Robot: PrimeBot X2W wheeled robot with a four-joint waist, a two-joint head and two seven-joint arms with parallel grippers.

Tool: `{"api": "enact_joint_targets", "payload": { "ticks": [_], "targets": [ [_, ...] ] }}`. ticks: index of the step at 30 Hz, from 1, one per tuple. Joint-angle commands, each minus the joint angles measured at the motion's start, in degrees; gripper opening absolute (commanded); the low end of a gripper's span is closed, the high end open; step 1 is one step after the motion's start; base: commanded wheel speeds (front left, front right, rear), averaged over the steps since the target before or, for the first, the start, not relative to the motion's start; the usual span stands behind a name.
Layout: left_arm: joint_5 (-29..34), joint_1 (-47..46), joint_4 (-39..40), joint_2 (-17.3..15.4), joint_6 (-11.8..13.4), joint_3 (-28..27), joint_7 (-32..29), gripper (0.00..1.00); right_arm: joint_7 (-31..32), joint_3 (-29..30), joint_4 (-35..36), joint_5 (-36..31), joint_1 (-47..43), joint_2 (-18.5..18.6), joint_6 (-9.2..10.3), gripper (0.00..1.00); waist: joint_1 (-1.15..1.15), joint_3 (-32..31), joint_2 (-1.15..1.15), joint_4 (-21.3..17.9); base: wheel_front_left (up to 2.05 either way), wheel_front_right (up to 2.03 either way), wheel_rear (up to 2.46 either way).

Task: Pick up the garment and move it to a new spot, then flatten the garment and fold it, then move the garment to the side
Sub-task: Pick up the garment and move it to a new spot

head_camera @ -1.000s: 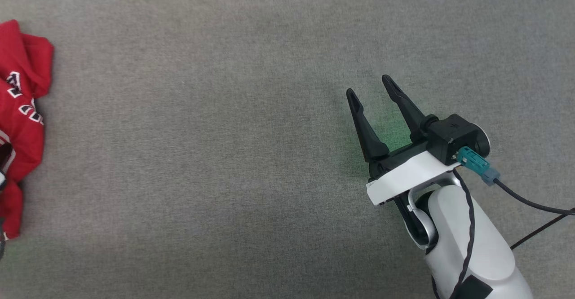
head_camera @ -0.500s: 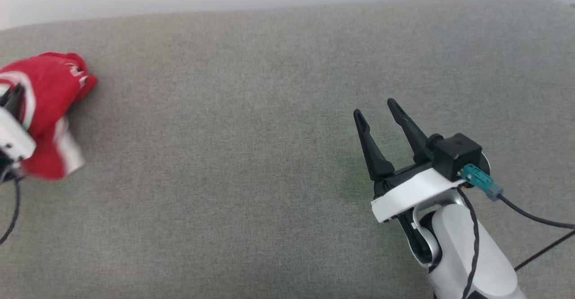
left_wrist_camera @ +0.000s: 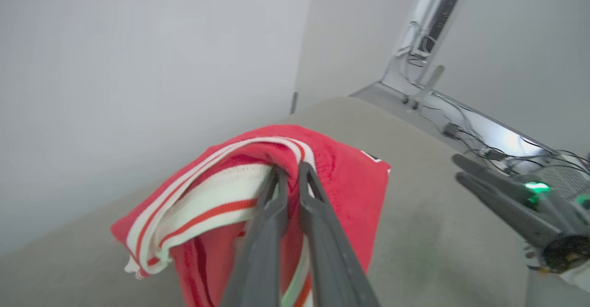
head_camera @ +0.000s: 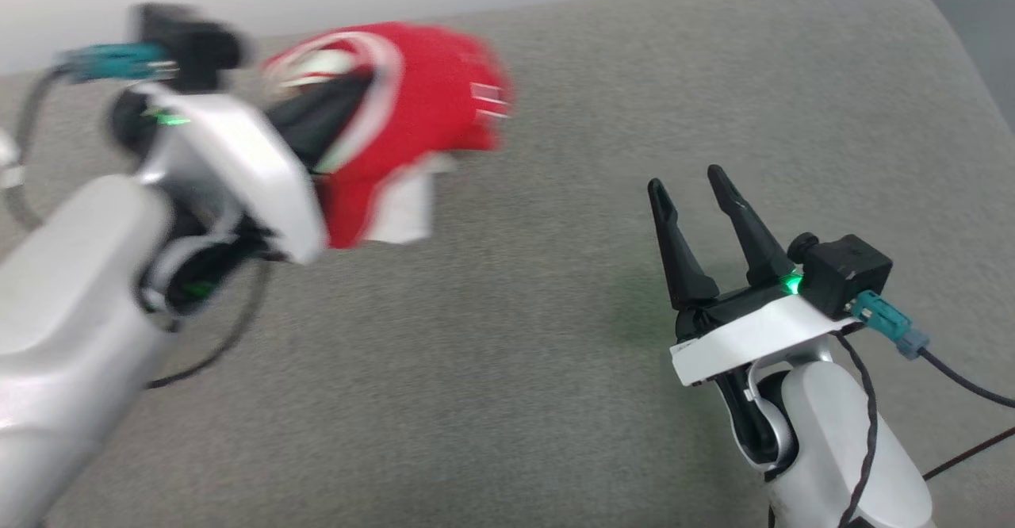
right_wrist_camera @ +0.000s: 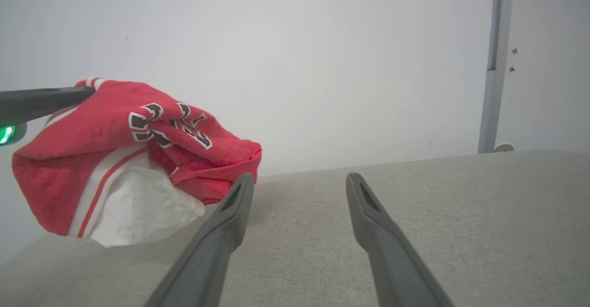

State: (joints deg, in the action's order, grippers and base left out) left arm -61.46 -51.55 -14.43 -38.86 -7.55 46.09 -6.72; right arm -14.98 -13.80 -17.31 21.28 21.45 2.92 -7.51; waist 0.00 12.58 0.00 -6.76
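Gripping shirt (head_camera: 420, 108) by striped trim, left claw (left_wrist_camera: 289, 168) pinches thin fold only: fast swing could shake it loose. Keep your spread, empty right claw (head_camera: 691, 183) clear of dangling cloth.

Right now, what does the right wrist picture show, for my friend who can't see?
A bunched red garment hangs from the shut left claw over a grey cushion. The right claw, open and empty, points toward a pale wall.

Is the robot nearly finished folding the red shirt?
Not yet. Picking up looks done: the left gripper is shut on the garment, which hangs bunched over the gray surface. Carrying it is in hand. The right gripper is open. Laying it down, flattening, folding and moving aside remain.
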Motion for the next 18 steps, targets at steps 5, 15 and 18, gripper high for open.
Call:
{"api": "enact_joint_targets", "payload": {
  "ticks": [5, 15, 18],
  "targets": [
    [-5.45, -6.68, 11.81, 2.27, 0.14, 9.59, -3.36, 0.00, -0.29, 0.78, 1.55, 2.06, -0.17, 0.02, 0.02, 1.00, 0.00, 2.71, 0.00, -5.91, 0.00, 0.00, 0.00],
    [-4.49, -13.83, 9.82, -7.36, 0.15, 26.91, -11.44, 0.00, -0.29, 1.51, 3.59, 5.67, -2.07, -0.02, 0.02, 1.00, 0.00, 4.84, 0.00, -12.83, 0.00, 0.00, 0.00],
    [0.36, -13.65, 6.99, -10.23, 0.15, 27.25, -13.39, 0.00, -0.29, 1.06, 3.96, 6.78, -2.77, 0.00, 0.02, 1.00, 0.00, 5.43, 0.00, -13.97, 0.00, 0.00, 0.00]
  ]
}}
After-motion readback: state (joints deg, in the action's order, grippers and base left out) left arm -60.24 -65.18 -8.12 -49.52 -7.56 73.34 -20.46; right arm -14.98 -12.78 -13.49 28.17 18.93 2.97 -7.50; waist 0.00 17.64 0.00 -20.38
